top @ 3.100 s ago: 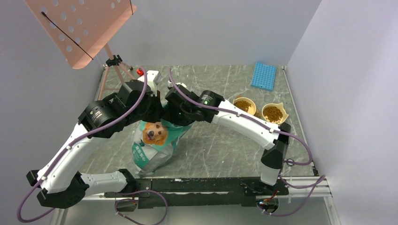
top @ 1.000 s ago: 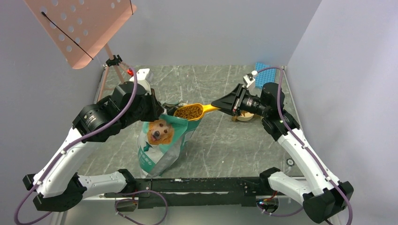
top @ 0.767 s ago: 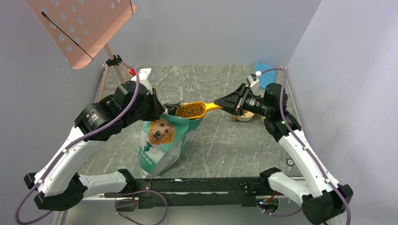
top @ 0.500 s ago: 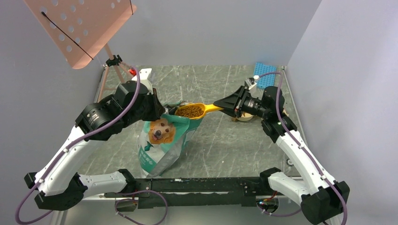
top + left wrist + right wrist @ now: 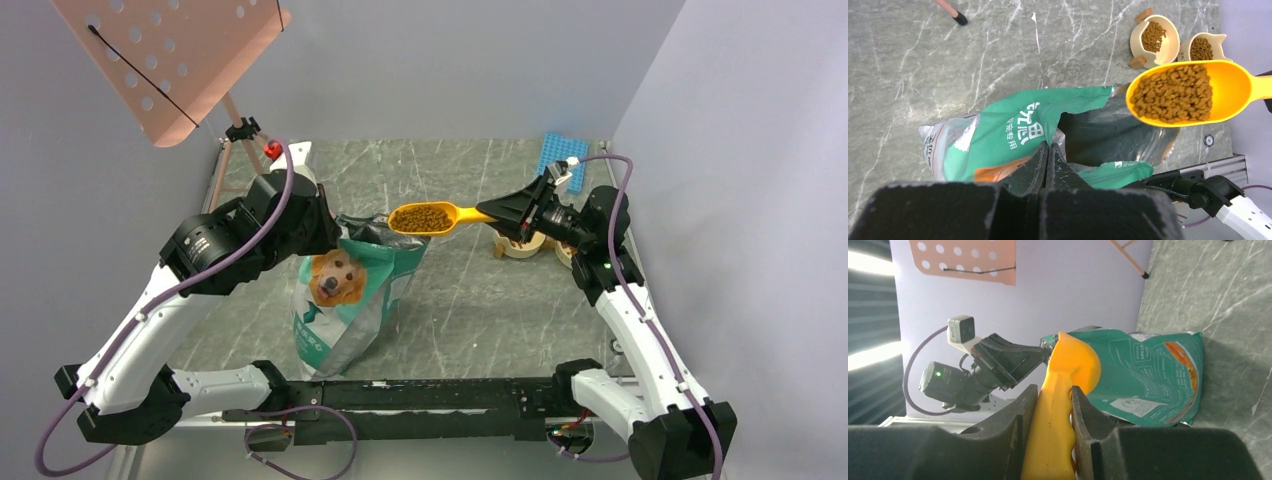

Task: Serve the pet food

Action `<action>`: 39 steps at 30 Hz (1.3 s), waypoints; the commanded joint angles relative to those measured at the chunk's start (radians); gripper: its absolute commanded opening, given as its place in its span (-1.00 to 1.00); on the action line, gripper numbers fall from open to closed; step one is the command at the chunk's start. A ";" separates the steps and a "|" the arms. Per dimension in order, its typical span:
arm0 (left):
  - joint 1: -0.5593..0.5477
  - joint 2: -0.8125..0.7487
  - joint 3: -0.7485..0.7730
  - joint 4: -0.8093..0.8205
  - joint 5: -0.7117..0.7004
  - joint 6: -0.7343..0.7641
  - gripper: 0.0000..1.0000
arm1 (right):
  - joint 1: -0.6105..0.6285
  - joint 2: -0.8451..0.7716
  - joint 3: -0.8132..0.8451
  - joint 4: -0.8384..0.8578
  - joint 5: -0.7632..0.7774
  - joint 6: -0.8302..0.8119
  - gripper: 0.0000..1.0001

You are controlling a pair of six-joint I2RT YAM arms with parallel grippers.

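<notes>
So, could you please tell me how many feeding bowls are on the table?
2. A round cream bowl and a cat-eared bowl stand side by side at the table's far right, both holding kibble. The right arm partly hides them from above; none other shows.

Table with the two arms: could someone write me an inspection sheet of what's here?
Surface: grey marbled table.
Job's things: pet food heaped in orange scoop, raised near open bag; two bowls already hold some.
Clutter: blue rack far right; pink perforated board on tripod far left.
Grippers: left gripper shut on bag's rim; right gripper shut on scoop handle.
Cables: purple cables, looping loose.
Surroundings: plain grey walls.
</notes>
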 commanded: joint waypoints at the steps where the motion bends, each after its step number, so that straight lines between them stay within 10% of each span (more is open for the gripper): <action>1: 0.024 0.004 0.030 -0.060 -0.107 0.011 -1.00 | -0.063 -0.019 0.000 0.072 -0.067 0.064 -1.00; 17: 0.051 -0.001 0.047 -0.101 -0.118 0.047 -1.00 | -0.516 0.030 -0.017 0.319 -0.231 0.184 -1.00; 39: 0.040 -0.085 0.012 -0.056 -0.156 0.152 -1.00 | -0.849 0.130 -0.257 0.122 -0.099 -0.309 -1.00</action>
